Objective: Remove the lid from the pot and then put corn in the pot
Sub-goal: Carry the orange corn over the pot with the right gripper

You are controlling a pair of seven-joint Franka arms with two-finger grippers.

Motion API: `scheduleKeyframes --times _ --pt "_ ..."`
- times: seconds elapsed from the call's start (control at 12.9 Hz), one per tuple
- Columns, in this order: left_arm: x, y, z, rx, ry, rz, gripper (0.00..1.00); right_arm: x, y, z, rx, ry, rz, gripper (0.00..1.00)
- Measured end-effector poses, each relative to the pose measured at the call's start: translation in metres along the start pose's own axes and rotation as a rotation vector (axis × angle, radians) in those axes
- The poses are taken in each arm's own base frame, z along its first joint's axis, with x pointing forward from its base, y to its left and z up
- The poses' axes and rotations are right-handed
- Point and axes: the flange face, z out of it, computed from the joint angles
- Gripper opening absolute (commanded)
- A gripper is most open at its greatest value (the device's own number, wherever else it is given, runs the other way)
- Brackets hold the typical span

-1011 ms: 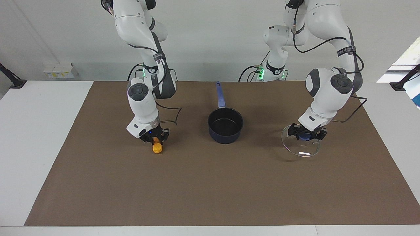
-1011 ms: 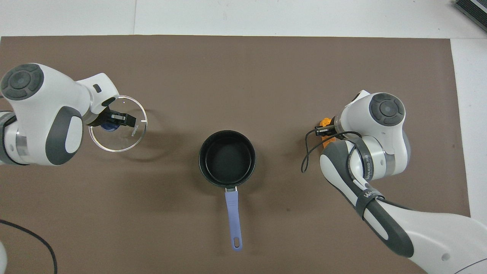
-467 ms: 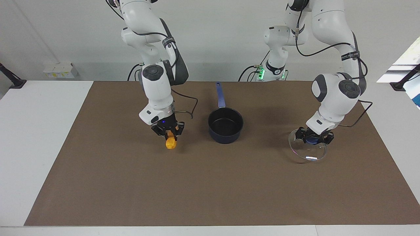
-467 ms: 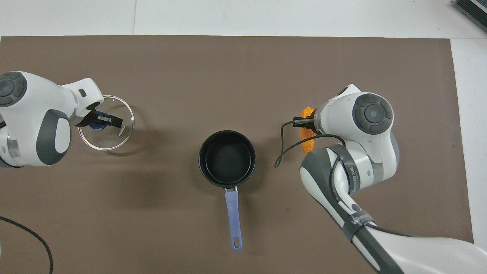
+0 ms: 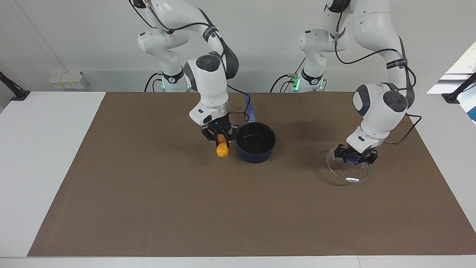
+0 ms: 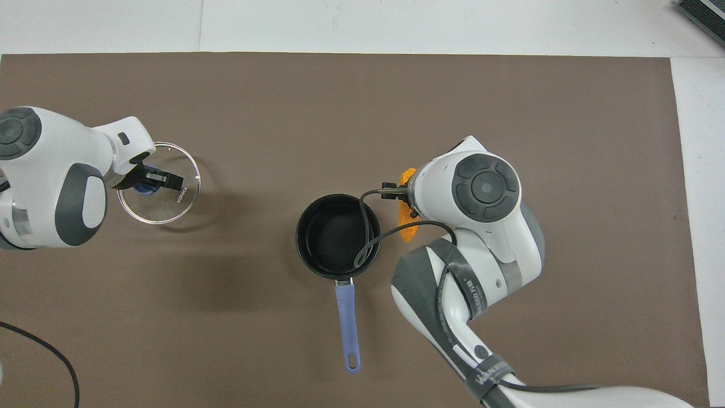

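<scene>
The right gripper (image 5: 220,138) is clamped on the corn (image 5: 222,149) beside the pot (image 5: 256,142); the lid (image 5: 348,169) is gripped by the left gripper (image 5: 356,157), well apart from the pot.

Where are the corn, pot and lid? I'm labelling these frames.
corn (image 5: 222,150): facing view, on the cob's lower end below the right hand.
pot (image 6: 337,235): overhead view, on its black inside.
lid (image 5: 348,172): facing view, on the clear glass.

Both arms are reaching down with wrists bent low, the right gripper (image 5: 222,137) and left gripper (image 5: 356,155) clamping tight.
</scene>
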Motion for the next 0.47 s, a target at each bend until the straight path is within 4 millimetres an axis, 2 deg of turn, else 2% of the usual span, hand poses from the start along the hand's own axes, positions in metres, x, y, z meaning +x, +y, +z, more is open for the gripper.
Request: scheduleKeyframes --times 0.16,0.31,0.39,0.47 --pt "-0.005 -0.008 0.015 0.002 0.001 -0.014 0.0 -0.012 -0.026 -0.012 0.033 -0.015 0.035 0.14" --pt "-0.01 -0.012 0.027 -0.001 -0.011 -0.019 0.0 -0.015 -0.035 -0.011 0.046 -0.028 0.037 0.14" --pt "-0.012 -0.012 0.034 -0.002 -0.017 -0.02 0.29 -0.018 -0.039 -0.005 0.041 -0.037 0.03 0.14" --pt "-0.014 -0.014 0.04 -0.001 -0.014 -0.023 0.99 -0.023 -0.045 0.003 0.035 -0.048 0.019 0.15"
